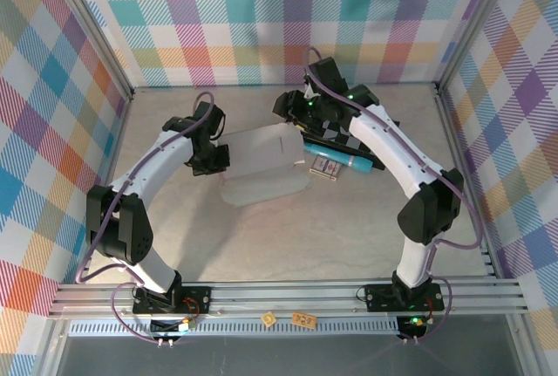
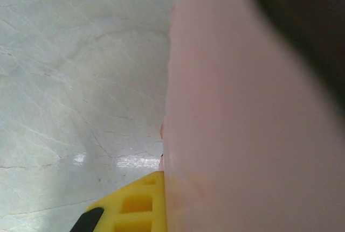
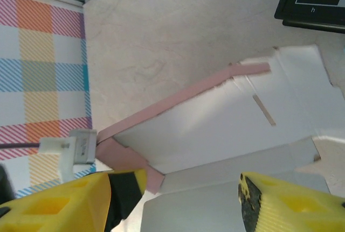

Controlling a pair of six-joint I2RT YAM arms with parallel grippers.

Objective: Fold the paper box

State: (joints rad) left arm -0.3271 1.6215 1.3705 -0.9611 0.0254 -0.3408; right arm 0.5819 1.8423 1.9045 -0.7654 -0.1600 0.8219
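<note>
The paper box [image 1: 266,165] lies at the middle of the desk [image 1: 349,236]. The left arm [image 1: 157,162] bends in from 9 o'clock, and the left end effector [image 1: 217,159] pinches the box's edge. The right end effector [image 3: 186,191] hangs at 12 o'clock, jaws wide apart.

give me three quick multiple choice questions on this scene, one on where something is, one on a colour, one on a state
1. In the top view, where does the teal tube lie relative to the paper box?
A. on top of it
B. to its right
C. to its left

2. What colour are the fingers of the right gripper?
A. yellow
B. red
C. white

3. How does the right gripper stand?
A. shut on the paper box
B. shut on the teal tube
C. open

Answers:
1 B, the tube lies past the box's right edge.
2 A, both fingers show yellow in the right wrist view.
3 C, its fingers stand apart with a clear gap between them.
</note>
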